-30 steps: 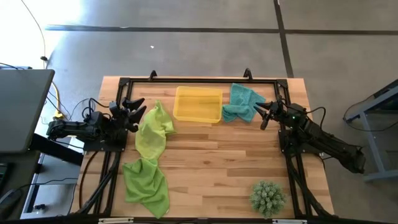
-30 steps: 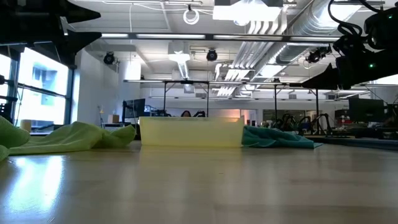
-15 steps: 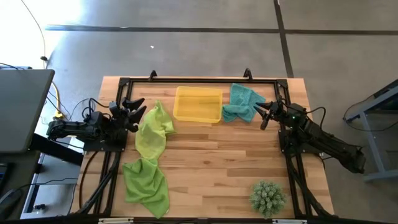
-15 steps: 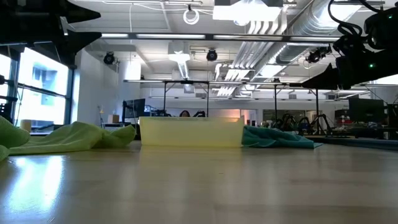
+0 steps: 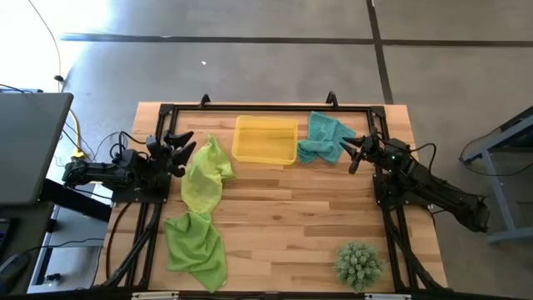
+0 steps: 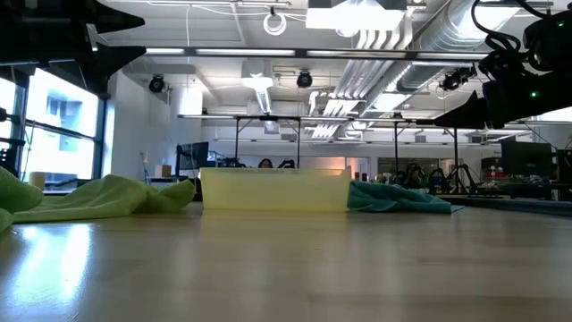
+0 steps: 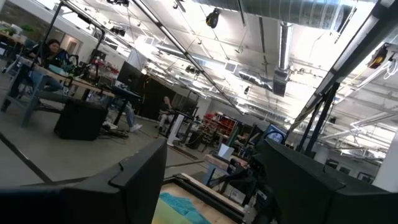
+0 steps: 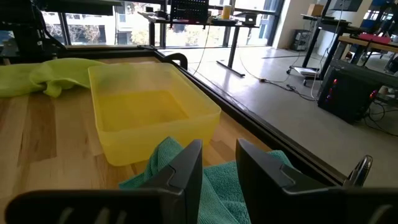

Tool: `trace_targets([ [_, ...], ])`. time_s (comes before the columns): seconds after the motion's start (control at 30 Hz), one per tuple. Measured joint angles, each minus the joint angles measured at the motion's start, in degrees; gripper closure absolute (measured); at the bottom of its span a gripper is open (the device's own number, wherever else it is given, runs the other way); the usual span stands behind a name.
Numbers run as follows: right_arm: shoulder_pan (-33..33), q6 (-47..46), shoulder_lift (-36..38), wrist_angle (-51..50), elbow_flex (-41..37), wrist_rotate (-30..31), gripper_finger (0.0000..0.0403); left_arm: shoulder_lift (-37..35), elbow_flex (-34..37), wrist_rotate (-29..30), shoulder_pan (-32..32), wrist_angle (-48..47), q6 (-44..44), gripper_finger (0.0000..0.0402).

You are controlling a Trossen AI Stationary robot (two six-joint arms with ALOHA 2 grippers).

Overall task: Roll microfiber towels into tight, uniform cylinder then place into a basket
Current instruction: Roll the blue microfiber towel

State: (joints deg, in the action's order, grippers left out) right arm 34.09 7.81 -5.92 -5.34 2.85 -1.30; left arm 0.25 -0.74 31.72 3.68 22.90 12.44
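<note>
The right gripper (image 5: 351,153), fingers narrowly parted and holding nothing, hovers just at three o'clock of the crumpled teal towel (image 5: 323,137), which lies against the basket (image 5: 265,139), while the left gripper (image 5: 181,151), spread wide, waits beside a lime-green towel (image 5: 204,173).

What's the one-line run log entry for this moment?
left pincer: open, beside lime-green towel | right pincer: empty, above teal towel | basket: empty | towels rolled: none

Yellow basket (image 5: 265,140), teal towel (image 5: 323,137), two lime-green towels (image 5: 204,173), pale wood table (image 5: 283,217)
</note>
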Motion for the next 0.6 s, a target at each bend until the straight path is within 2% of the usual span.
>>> trace_targets([
  [0.5,0.0,0.0,0.0,0.0,0.0,0.0,0.0314,0.0,0.0,0.0,0.0,0.0,-0.1,0.0147],
  [0.6,0.0,0.0,0.0,0.0,0.0,0.0,0.0314,0.0,0.0,2.4,0.0,0.0,-1.3,0.0147],
])
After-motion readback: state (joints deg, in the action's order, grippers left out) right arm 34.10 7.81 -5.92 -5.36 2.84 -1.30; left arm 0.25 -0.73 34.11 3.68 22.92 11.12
